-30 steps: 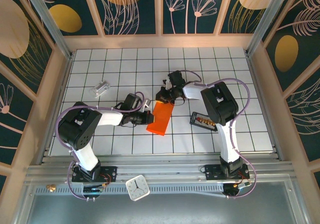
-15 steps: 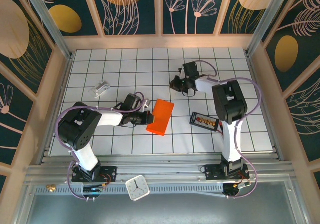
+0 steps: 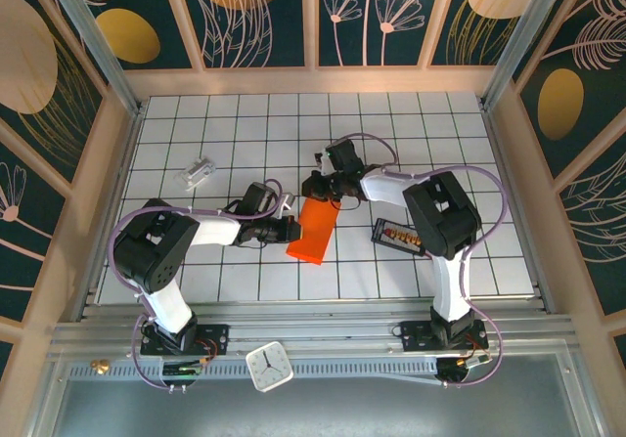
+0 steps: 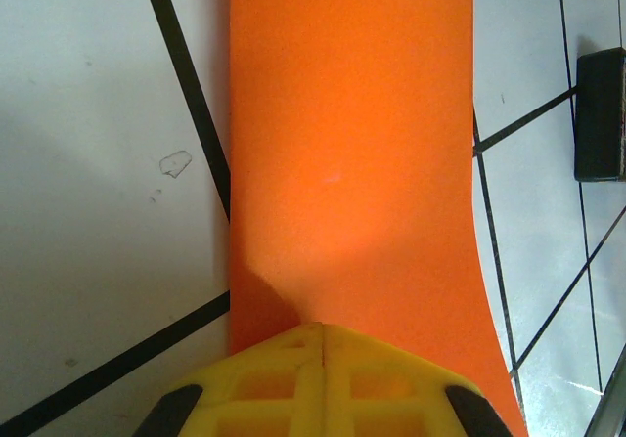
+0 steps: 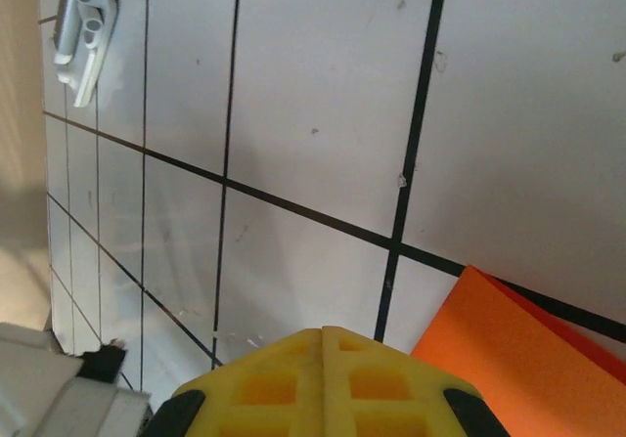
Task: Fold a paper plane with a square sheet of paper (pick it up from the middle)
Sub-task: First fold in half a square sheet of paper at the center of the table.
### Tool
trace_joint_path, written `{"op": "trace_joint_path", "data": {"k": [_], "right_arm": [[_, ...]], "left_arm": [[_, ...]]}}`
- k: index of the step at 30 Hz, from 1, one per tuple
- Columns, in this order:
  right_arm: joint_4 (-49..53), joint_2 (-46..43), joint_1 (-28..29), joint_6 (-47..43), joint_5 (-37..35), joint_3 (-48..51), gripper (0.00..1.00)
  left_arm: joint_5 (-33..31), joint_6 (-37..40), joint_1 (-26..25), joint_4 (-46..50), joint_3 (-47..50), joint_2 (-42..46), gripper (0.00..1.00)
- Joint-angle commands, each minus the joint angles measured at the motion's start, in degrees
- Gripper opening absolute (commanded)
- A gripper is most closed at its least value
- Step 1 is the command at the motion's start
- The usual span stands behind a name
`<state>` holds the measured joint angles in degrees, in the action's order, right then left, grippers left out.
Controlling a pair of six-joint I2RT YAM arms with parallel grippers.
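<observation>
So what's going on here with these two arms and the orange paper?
Two robot arms are working on a paper plane. The orange paper lies in the middle of the table, folded into a narrow strip and not yet a plane. The left tool is shut at the strip's left edge. The right tool is shut at its far corner. A small black tray sits off to the right.
</observation>
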<state>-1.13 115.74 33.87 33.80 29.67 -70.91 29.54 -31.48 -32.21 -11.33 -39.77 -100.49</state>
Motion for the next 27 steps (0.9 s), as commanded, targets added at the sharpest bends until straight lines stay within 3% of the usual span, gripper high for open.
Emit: {"op": "trace_joint_path", "data": {"k": [1,10,15,19,21,24,27], "right_arm": [[-0.97,3.05,-0.27,0.83,-0.09,0.4,0.0],[-0.13,6.01,-1.76,-1.58,-2.19,2.62,0.0],[0.36,6.07,-2.01,-3.12,-3.13,4.58,0.0],[-0.27,6.07,-1.88,-3.51,-3.3,5.93,0.0],[-0.8,6.1,-1.96,-3.39,-3.3,6.61,0.0],[-1.23,6.02,-1.97,-3.25,-3.22,7.09,0.0],[-1.48,6.0,-1.98,-3.08,-3.06,7.28,0.0]], "left_arm": [[-5.28,0.51,-0.7,17.92,4.42,-4.65,0.0],[-4.14,-0.52,-0.74,19.89,1.83,-0.97,0.01],[-2.66,-2.5,-0.59,21.63,-3.36,6.54,0.3],[-1.84,-5.93,0.67,17.22,-6.45,9.42,0.35],[-1.73,-7.54,1.46,14.45,-7.55,8.21,0.27],[-0.51,-7.73,2.36,12.36,-10.92,3.62,0.07],[-0.23,-6.94,3.0,11.57,-14.44,-1.34,0.0]]}}
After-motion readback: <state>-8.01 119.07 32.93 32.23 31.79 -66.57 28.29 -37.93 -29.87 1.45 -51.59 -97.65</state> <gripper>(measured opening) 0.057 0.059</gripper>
